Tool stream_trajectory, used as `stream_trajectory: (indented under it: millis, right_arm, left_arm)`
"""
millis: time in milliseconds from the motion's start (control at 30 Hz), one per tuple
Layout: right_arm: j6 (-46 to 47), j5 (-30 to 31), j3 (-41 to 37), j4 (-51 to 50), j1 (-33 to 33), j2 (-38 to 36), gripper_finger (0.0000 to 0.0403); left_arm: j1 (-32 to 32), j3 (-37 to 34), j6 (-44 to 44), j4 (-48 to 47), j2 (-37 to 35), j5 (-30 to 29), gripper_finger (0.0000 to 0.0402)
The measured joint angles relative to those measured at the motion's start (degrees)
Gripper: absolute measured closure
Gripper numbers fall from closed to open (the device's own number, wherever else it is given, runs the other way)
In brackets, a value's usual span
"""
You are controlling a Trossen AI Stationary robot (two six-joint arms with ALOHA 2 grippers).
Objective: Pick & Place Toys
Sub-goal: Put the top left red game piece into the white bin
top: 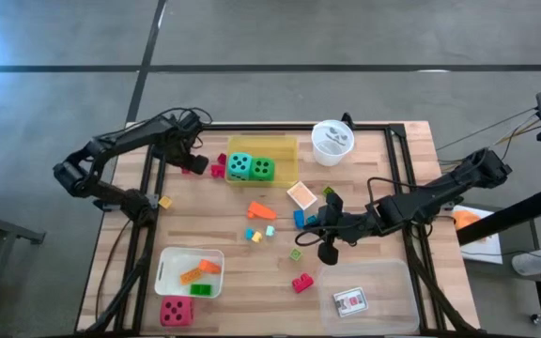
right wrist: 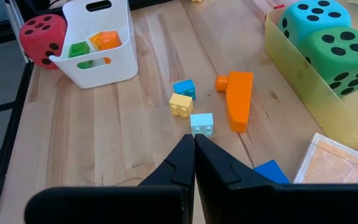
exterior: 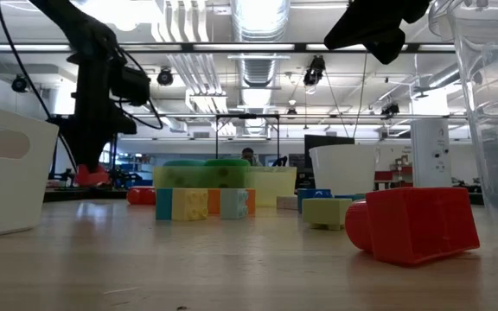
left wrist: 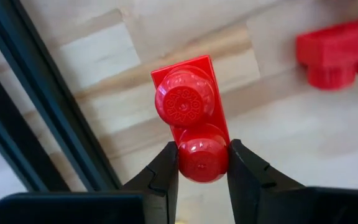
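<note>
Left gripper (left wrist: pixel 202 163): closed on a small red block (left wrist: pixel 192 121), one finger on each side of the lower stud; the pinch across the narrow width keeps the block from twisting.
Red block: held clear of the table at the far left, near the dark frame rail (top: pixel 151 178); in the low view it hangs at the tip of the left arm, above the wood.
Second red piece (left wrist: pixel 337 56): lying on the table just beside the held one, not touched.
Right gripper (right wrist: pixel 193 163): fingers pressed together, holding nothing; it hovers over the middle of the table, pointed at the loose blocks.
Loose blocks: a pale blue block (right wrist: pixel 202 123), a yellow block (right wrist: pixel 181 104) and a blue block (right wrist: pixel 184 88) sit close together, with an orange block (right wrist: pixel 239 99) beside them.
Yellow tray (top: pixel 289 145): holds the teal die (top: pixel 239 166) and green die (top: pixel 262 169) side by side.
White tray (top: pixel 167 263): holds orange and green blocks; the red die (top: pixel 176 311) rests just outside it.
Clear tray (top: pixel 397 282): holds one playing card (top: pixel 350 300).
Red block at front (top: pixel 302 282): still on the open table between the white and clear trays.
Step in hand: judged to be carrying the held block to a tray; which tray cannot be told.
Progress: partial, since many toys lie unsorted.
</note>
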Motion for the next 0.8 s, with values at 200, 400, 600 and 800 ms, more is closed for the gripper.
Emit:
stream_trajectory:
  millis: [200,400,600,800]
  right_arm:
    - [-0.2,0.0,0.01,-0.02,0.0,0.0,0.0394]
    - [0.05,0.01,0.0,0.0,0.0,0.0,0.0394]
    - [0.25,0.02,0.0,0.04,0.0,0.0,0.0394]
    - [2.56,0.02,0.02,0.07,0.0,0.0,0.0394]
  left_arm:
    - [-4.27,0.04,-0.02,-3.65,-3.35,0.02,0.0315]
    - [-11.75,0.07,-0.99,-7.66,-6.88,0.61,0.0315]
    - [-21.08,0.07,-5.17,-10.97,-11.42,1.49,0.0315]
    - [-31.79,0.07,-12.26,-11.63,-15.56,5.2,0.0315]
